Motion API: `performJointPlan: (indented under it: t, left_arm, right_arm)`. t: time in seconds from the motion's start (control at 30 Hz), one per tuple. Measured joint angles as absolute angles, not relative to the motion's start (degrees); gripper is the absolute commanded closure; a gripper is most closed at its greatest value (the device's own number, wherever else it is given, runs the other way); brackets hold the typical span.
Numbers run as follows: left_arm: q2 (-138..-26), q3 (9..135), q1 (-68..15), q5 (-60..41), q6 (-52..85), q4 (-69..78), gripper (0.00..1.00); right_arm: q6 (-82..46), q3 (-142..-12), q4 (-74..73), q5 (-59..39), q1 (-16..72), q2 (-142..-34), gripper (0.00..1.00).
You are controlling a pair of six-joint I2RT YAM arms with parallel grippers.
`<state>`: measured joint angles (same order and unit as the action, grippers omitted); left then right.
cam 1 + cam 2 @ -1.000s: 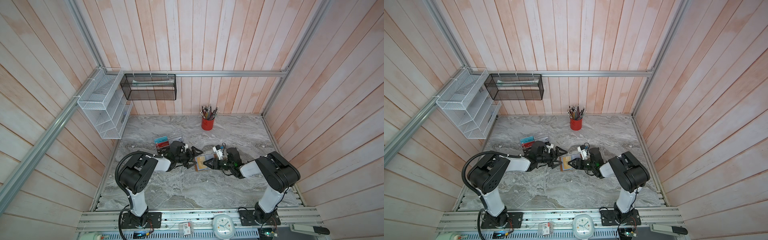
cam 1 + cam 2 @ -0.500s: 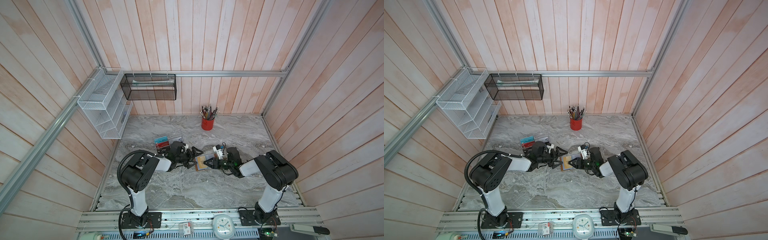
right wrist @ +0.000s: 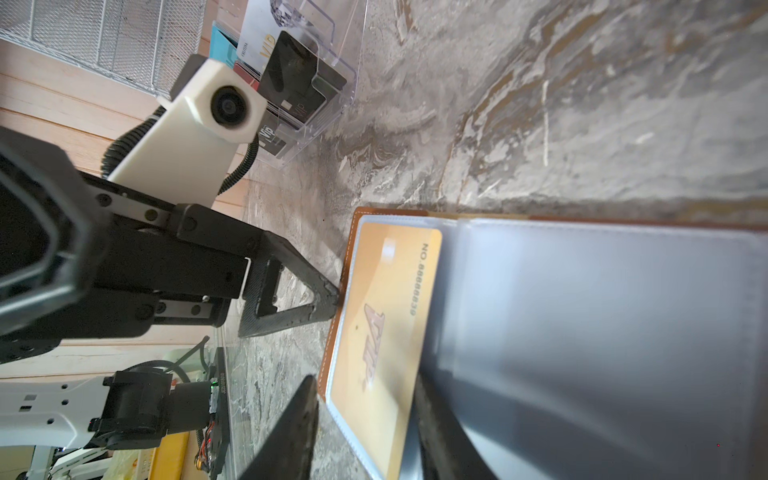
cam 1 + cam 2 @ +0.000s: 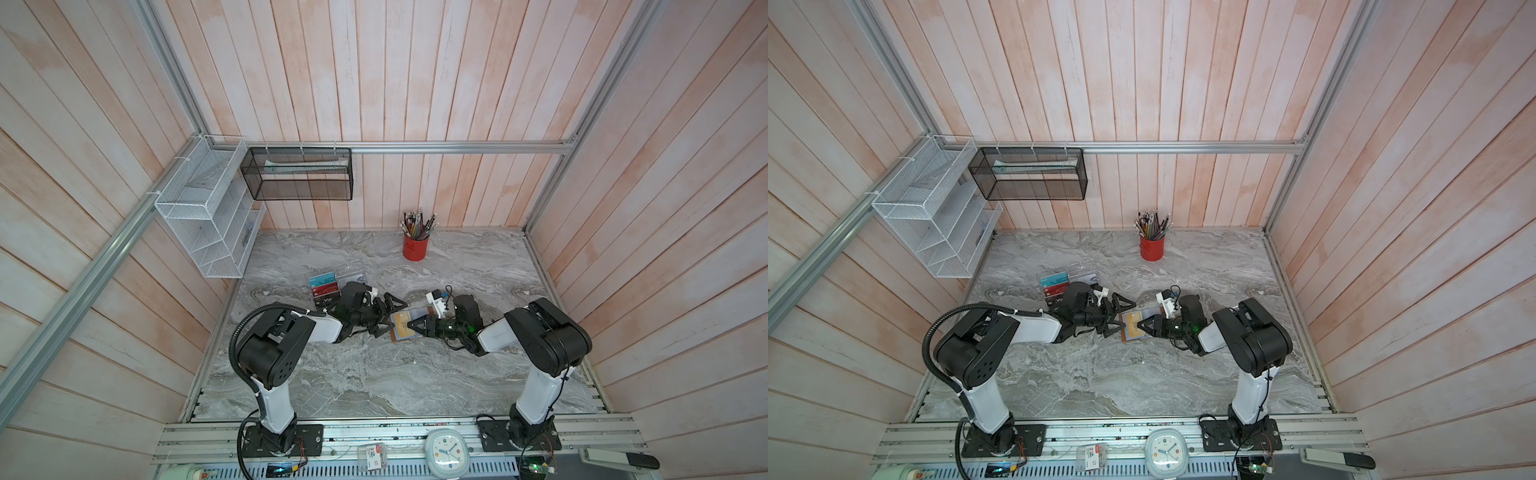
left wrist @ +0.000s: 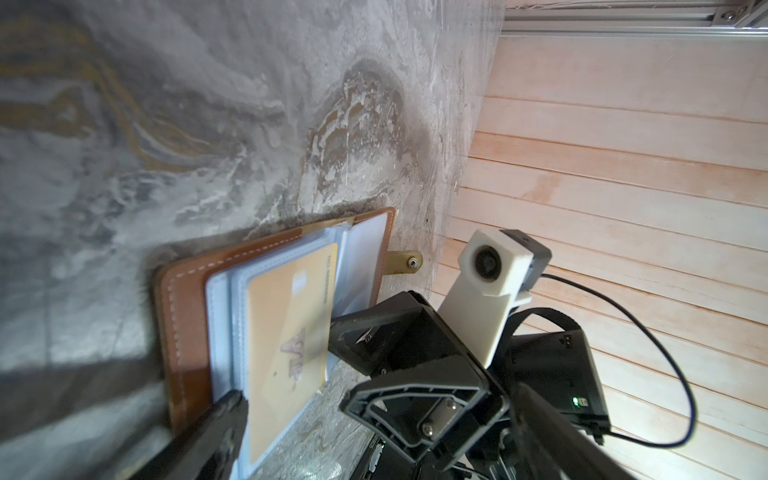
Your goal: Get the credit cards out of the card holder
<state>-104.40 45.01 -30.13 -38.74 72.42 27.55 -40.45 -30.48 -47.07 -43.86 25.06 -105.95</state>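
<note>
Right gripper (image 3: 363, 376) half open (tips cut off, blurred), jaws either side of gold card (image 3: 386, 299), not clamped. Sleeves (image 3: 582, 332) hide any other cards. Open card holder (image 5: 183, 299) lies midway on the surface (image 4: 374, 374); left gripper (image 4: 390, 318), wide open, touches its leather edge.

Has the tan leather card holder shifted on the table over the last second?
No visible shift: the tan-brown leather card holder lies just where it did relative to the red pencil cup in a top view.

I read "VIP" and a number starting "NO.8888" on the gold card (image 3: 384, 328). In the clear rack (image 3: 351, 39), far left, a whitish card (image 3: 259, 41) says "VIP", a dark card (image 3: 272, 139) "Vip".
</note>
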Motion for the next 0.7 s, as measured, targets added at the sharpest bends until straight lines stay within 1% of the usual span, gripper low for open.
performJointPlan:
  t: [0.33, 0.7]
  left_arm:
    - [-103.85, 45.43, -30.57, -38.76, 72.44, 26.98, 0.00]
    - [-105.71, 45.54, -30.76, -38.76, 72.42, 27.03, 0.00]
  right_arm:
    - [-42.04, -30.44, -49.08, -44.60, 24.69, -107.18, 0.67]
    - [-42.11, -30.02, -49.89, -45.28, 23.99, -107.66, 0.71]
